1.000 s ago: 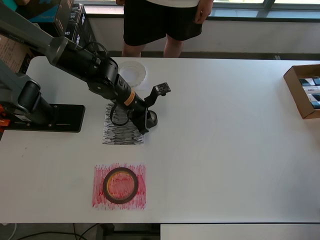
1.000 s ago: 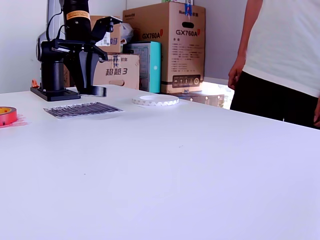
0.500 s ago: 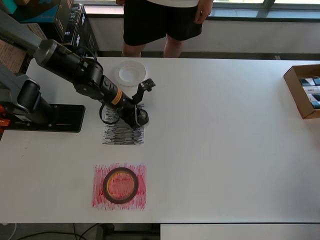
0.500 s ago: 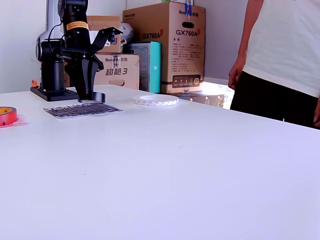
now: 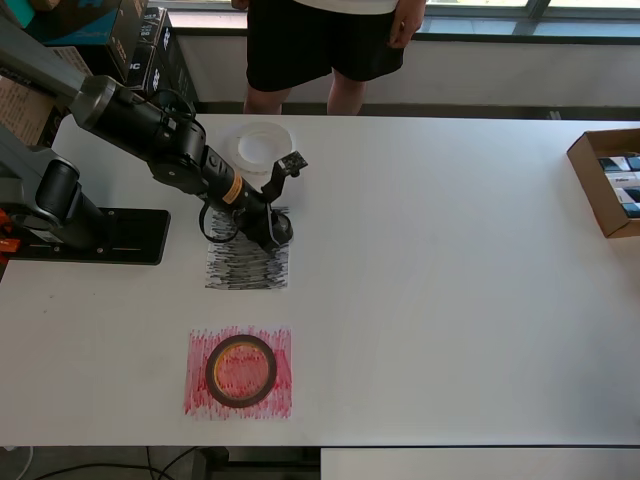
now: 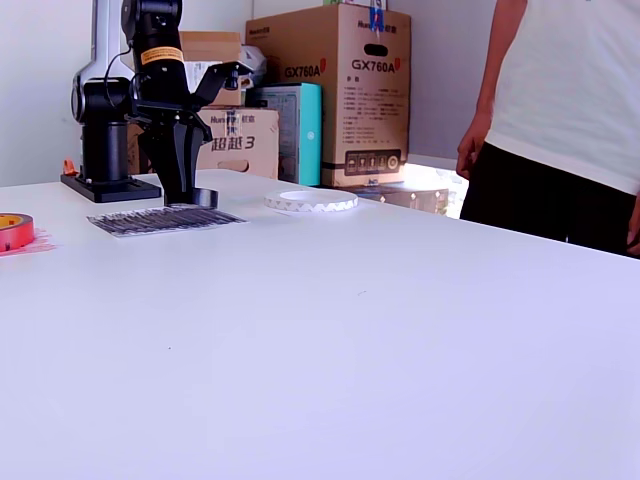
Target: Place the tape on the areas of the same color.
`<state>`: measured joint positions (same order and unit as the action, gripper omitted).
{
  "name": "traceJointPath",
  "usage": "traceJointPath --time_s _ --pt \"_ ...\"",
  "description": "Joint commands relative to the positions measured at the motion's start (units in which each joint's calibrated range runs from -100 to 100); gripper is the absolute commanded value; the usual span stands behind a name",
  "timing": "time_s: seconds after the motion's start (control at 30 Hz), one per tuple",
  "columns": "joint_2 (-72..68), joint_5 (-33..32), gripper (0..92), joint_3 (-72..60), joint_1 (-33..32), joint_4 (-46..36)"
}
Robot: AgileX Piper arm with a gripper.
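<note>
The claw (image 5: 268, 226) is gripping the black tape (image 5: 278, 229) and lowering it at the two o'clock corner of the black sheet (image 5: 246, 262), probably to put it on the matching color.

Black roll (image 5: 278, 229) held over black sheet (image 5: 246, 264) corner.
</note>
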<state>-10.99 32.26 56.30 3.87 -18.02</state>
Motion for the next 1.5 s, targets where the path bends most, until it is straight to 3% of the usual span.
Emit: traceJointPath --time_s 0.0,0.77,1.07,1.47 --pt "0.6 0.4 0.0 0.5 0.1 0.1" --pt "0.7 1.1 0.0 2.2 1.5 -1.7" --pt "0.7 0.6 0.0 2.2 1.3 -10.0" --pt "0.7 0.6 0.0 2.1 1.3 -10.4"
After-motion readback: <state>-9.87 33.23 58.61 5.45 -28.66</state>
